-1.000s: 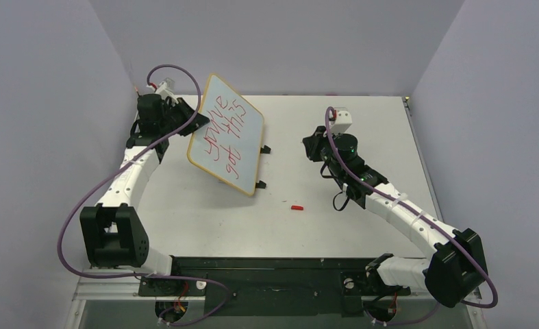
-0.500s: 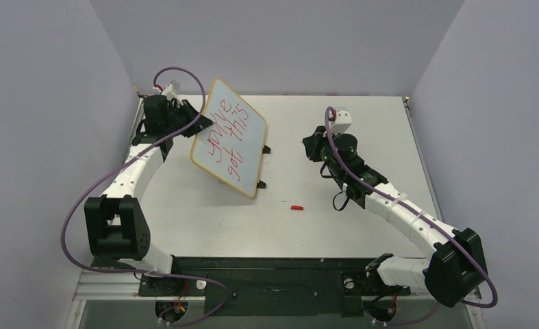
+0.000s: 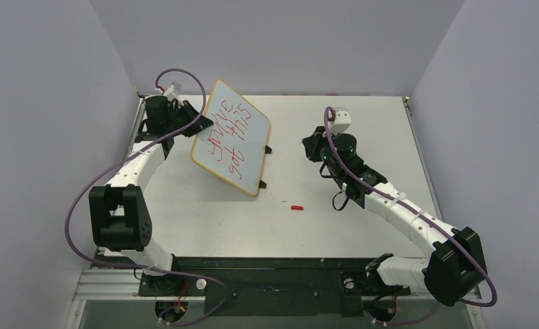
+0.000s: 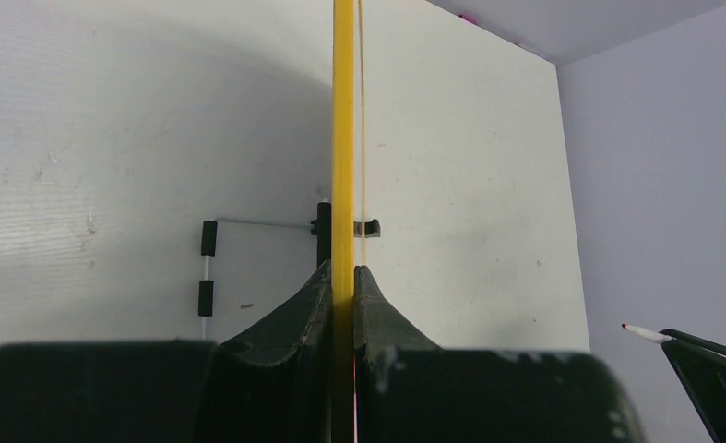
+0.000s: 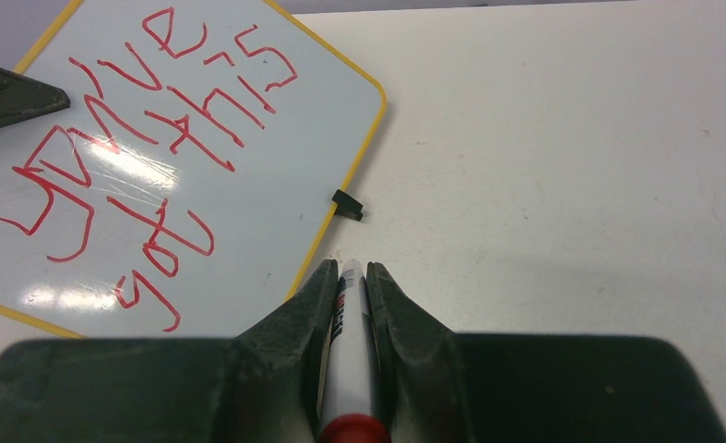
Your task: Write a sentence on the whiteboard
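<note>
Our left gripper [image 4: 343, 277] pinching the yellow-framed white rectangular whiteboard [image 3: 249, 161] by its edge, tilted over the far left of the white table [image 3: 335, 226], red handwritten sentence [image 3: 225, 133] facing up, our right gripper [image 5: 352, 269] clamped on a white red-ended marker pen [image 5: 345, 369], apart from the whiteboard

**Plain little booth: lavender walls, white table**

So the whole thing sits inside a three-sided booth. There's a smooth pale lavender-grey back wall [image 3: 273, 41], plus a matching left side wall [image 3: 40, 103] and right side wall [image 3: 499, 103] that fan outward toward the top camera. All matte panels, same colour all round.

The rectangular white matte table [image 3: 376, 123] runs right up to the walls. Up close in the wrist views it's got faint scuffs and tiny dark specks. Along the near edge there's a flat black base plate [image 3: 273, 274], with a silvery metal frame rail [image 3: 109, 291] below it.

Lighting is soft and even, and the shadows on the table are faint and blurry.
</note>
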`<action>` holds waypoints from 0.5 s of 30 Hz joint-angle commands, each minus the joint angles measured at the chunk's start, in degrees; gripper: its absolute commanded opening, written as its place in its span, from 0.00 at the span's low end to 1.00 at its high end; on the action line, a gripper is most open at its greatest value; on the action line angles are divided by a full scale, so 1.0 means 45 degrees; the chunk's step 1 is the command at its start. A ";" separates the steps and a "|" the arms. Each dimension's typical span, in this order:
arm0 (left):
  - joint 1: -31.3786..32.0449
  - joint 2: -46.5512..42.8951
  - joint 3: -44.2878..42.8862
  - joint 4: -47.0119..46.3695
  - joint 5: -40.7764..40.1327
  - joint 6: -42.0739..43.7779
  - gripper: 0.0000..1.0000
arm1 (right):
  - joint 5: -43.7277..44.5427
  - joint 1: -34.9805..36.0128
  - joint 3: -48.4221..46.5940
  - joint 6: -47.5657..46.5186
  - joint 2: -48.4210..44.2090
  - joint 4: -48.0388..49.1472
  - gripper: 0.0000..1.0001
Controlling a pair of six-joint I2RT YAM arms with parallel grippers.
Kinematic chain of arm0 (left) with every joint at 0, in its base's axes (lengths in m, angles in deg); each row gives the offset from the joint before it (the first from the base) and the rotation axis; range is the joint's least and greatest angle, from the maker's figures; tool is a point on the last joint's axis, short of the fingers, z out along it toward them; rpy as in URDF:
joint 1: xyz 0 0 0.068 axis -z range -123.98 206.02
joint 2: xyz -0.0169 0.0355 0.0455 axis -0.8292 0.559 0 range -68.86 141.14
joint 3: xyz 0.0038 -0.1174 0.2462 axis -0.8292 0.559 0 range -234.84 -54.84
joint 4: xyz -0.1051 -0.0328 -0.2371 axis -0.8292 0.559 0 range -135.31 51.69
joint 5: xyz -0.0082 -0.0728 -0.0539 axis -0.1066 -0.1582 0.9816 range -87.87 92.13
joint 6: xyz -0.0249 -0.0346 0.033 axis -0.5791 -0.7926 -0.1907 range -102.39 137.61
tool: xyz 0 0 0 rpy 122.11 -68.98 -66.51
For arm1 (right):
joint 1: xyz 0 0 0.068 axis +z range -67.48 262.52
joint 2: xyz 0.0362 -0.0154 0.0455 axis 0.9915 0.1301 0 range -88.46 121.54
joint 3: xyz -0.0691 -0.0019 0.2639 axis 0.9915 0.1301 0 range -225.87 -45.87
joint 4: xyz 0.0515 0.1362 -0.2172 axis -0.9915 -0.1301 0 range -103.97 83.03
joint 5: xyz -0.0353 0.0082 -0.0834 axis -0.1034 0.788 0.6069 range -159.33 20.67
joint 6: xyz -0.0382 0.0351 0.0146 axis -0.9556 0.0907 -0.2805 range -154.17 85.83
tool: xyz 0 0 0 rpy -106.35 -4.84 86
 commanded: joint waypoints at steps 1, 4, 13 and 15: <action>-0.0191 0.0360 -0.0241 -0.1137 0.0995 0.0267 0.00 | 0.0080 -0.0089 -0.0067 0.0054 0.0109 0.0533 0.00; -0.0436 0.0499 0.0047 -0.1346 0.1184 0.0339 0.00 | 0.0081 -0.0109 -0.0062 0.0056 0.0132 0.0531 0.00; -0.1423 0.0625 0.1100 -0.2221 0.1583 0.0599 0.19 | -0.0013 -0.0116 -0.0111 0.0099 0.0336 0.0561 0.00; -0.1485 0.0638 0.1255 -0.2398 0.1597 0.0610 0.21 | -0.0024 -0.0109 -0.0125 0.0115 0.0374 0.0569 0.00</action>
